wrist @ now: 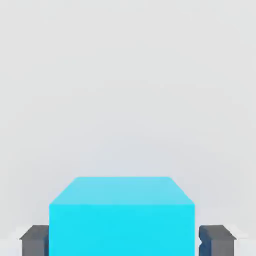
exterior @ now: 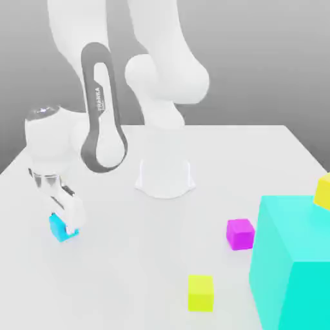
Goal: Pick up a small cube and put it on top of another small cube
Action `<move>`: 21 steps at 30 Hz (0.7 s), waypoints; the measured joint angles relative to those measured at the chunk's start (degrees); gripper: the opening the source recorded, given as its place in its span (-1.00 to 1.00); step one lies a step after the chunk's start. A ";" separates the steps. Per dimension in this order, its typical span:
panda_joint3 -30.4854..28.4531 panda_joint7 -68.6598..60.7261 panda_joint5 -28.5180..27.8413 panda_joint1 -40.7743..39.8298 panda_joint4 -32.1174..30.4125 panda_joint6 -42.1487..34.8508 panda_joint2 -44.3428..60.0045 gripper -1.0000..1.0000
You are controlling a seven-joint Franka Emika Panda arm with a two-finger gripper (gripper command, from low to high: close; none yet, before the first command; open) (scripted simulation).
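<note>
The small sky-blue cube (exterior: 58, 227) is at the exterior view's left, low against the white table (exterior: 129, 271). My gripper (exterior: 65, 220) comes down on it from above, and its jaws are still open around the cube's two sides. In the hand view the sky-blue cube (wrist: 121, 215) sits between the dark fingertips (wrist: 34, 239), which stand at its opposite faces without gripping it, with my gripper (wrist: 127, 241) centred on it. A small magenta cube (exterior: 240, 233) rests on the table toward the exterior view's right. A small yellow cube (exterior: 200, 292) lies nearer the front.
A huge turquoise cube (exterior: 295, 271) fills the exterior view's lower right. A second yellow cube (exterior: 323, 191) shows just beyond its top edge. The arm's white base (exterior: 164, 175) stands at the middle back of the table.
</note>
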 joint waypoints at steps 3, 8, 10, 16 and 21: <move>0.99 0.08 -0.14 -1.04 0.07 0.42 0.46 -1.00; -7.68 6.82 -9.16 5.31 -1.50 -6.74 -8.24 -1.00; -7.90 7.90 -10.87 5.00 -2.29 -10.07 -12.42 -1.00; -0.47 18.59 -9.32 15.71 5.85 -23.13 -18.05 -1.00; 8.47 30.69 -7.34 24.89 15.79 -34.82 -20.33 -1.00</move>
